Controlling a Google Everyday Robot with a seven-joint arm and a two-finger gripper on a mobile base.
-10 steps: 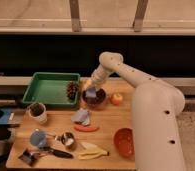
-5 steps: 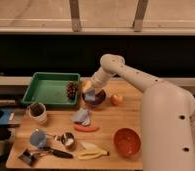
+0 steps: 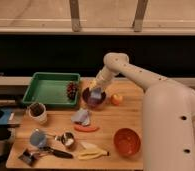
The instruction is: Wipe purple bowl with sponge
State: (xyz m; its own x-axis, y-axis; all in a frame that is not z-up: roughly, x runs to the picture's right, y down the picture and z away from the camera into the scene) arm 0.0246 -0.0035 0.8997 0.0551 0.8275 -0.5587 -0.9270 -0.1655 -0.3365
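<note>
Camera view: a wooden worktop (image 3: 108, 120) seen across its near edge
Purple bowl (image 3: 94, 101): round, dark and glossy, by the far edge about midway along
Sponge (image 3: 97, 94): small pale blue-grey block inside the bowl, toward its far side
Gripper (image 3: 96, 91): down in the mouth of the bowl, right at the sponge; it is clenched
Arm (image 3: 141, 80): smooth white shell, bending from the right edge along the far edge and down to the bowl
Green tray (image 3: 46, 90): rectangular, plastic, at the far left corner, just beside the bowl; a bunch of dark red grapes lies in its right end
Orange fruit (image 3: 116, 99): round, just right of the bowl
Cloth (image 3: 82, 116): crumpled grey-blue, mid-worktop, with a red stick-shaped thing (image 3: 86, 128) just nearer
White cup (image 3: 38, 112): by the left edge
Orange bowl (image 3: 127, 141): toward the near right corner
Banana (image 3: 93, 151): at the near edge
Hidden: the arm's bulk covers the right edge; the gripper covers part of the sponge; the small metal items at the near left corner are hard to make out
</note>
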